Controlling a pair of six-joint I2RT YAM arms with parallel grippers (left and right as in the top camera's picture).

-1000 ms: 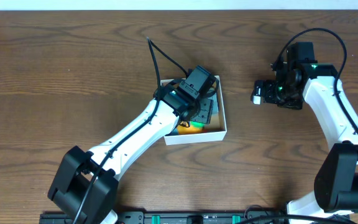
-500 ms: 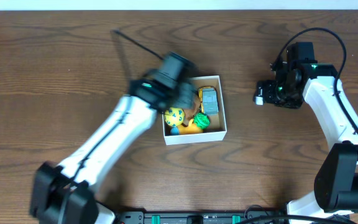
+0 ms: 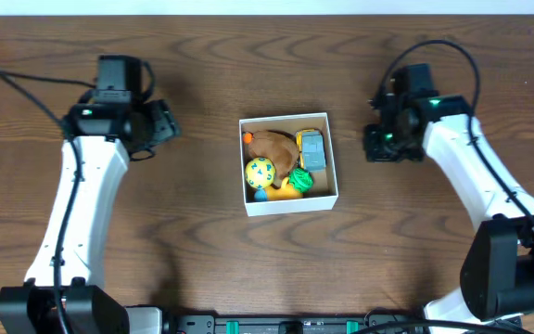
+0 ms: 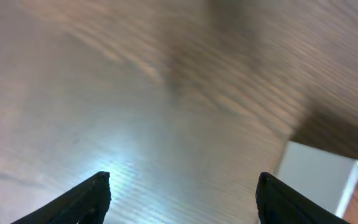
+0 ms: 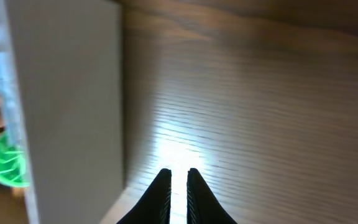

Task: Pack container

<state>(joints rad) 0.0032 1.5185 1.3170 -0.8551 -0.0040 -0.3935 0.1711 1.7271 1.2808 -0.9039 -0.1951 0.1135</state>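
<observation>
The container [image 3: 334,181], a small square white-walled box, sits mid-table. It holds a brown plush [image 3: 273,144], a yellow dotted ball [image 3: 260,173], a grey block [image 3: 312,151] and green [image 3: 302,179] and orange pieces. My left gripper [image 3: 167,126] hangs open and empty over bare wood well left of the box. In the left wrist view the left gripper [image 4: 183,185] has the container's white wall [image 4: 319,177] at the right edge. My right gripper [image 3: 370,145] is shut on nothing, just right of the box. The right wrist view shows the right gripper [image 5: 178,174] beside the container wall [image 5: 67,93].
Dark brown wooden table [image 3: 156,232] all around the box. Both white arms reach in from the front corners, and a black cable [image 3: 35,79] trails behind the left arm. A pale strip runs along the table's far edge.
My left arm swung from above the container out to the far left, uncovering the toys. My right gripper closed from wide open and shifted left toward the box.
</observation>
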